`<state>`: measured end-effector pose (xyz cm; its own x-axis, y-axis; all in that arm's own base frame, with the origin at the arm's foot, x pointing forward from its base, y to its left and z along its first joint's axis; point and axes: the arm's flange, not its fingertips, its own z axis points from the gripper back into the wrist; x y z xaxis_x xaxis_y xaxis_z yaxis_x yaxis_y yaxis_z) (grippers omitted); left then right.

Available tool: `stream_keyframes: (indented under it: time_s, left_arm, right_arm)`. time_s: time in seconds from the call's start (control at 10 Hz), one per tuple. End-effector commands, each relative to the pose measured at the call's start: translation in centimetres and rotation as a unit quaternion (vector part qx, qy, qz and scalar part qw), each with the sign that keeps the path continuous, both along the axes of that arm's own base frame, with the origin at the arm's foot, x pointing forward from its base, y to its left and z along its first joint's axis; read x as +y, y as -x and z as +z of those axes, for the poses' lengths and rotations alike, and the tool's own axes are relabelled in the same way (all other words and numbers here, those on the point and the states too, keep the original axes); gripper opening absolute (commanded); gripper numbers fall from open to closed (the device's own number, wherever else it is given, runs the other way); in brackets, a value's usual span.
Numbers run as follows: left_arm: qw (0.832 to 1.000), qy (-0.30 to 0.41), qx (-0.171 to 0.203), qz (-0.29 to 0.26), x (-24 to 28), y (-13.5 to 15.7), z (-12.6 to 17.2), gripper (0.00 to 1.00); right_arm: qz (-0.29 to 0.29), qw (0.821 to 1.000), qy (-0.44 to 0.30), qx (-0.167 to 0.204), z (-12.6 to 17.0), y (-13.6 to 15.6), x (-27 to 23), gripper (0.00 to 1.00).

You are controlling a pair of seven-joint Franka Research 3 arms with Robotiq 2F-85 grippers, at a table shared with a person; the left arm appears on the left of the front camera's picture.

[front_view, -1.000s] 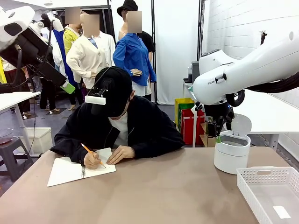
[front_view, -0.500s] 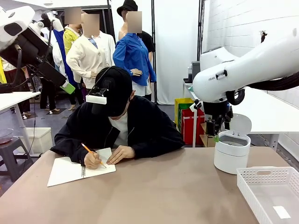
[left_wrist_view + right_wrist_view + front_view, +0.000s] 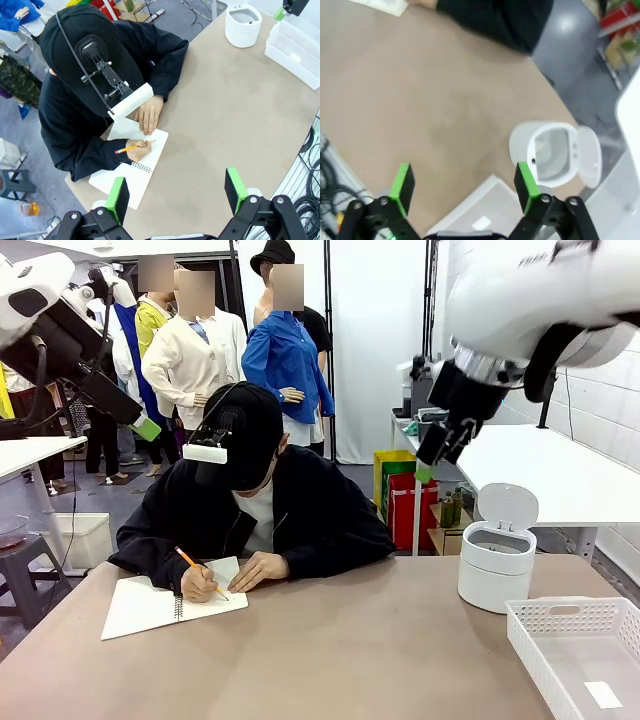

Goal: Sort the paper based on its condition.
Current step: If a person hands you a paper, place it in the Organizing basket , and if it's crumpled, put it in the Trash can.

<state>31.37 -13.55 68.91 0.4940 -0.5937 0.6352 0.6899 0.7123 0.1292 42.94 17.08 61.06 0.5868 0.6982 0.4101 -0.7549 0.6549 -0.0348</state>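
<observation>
Right hand (image 3: 464, 182) hangs open and empty well above the white bin (image 3: 496, 585) (whether paper wads lie inside, I cannot tell), and a careless descent could clip its raised lid (image 3: 507, 506), tipping it.

I see my right gripper (image 3: 436, 452) high above the table now, up and left of the round white bin (image 3: 495, 585), no longer poised just over its mouth.
</observation>
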Motion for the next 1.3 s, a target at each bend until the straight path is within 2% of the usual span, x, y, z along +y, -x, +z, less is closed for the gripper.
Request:
stream_keyframes:
  time_s: [0.0, 0.2, 0.5, 0.6, 1.2]
  left_arm:
    - [1.000, -0.001, 0.001, 0.001, 0.1, 0.1, 0.0, 1.00]
    - [1.000, -0.001, 0.001, 0.001, 0.1, 0.1, 0.0, 1.00]
    - [1.000, -0.001, 0.001, 0.001, 0.1, 0.1, 0.0, 1.00]
    - [1.000, -0.001, 0.001, 0.001, 0.1, 0.1, 0.0, 1.00]
    - [1.000, -0.001, 0.001, 0.001, 0.1, 0.1, 0.0, 1.00]
  right_arm:
    - [0.052, 0.996, -0.072, -0.024, 0.1, 0.1, -0.2, 1.00]
    - [0.063, 0.990, -0.121, -0.032, 2.1, -0.6, 0.7, 1.00]
    - [0.069, 0.983, -0.139, -0.100, 4.4, -1.5, 1.6, 1.00]
    - [0.067, 0.982, -0.140, -0.108, 4.9, -1.6, 1.8, 1.00]
    - [0.079, 0.988, -0.110, -0.069, 7.0, -2.5, 3.4, 1.00]
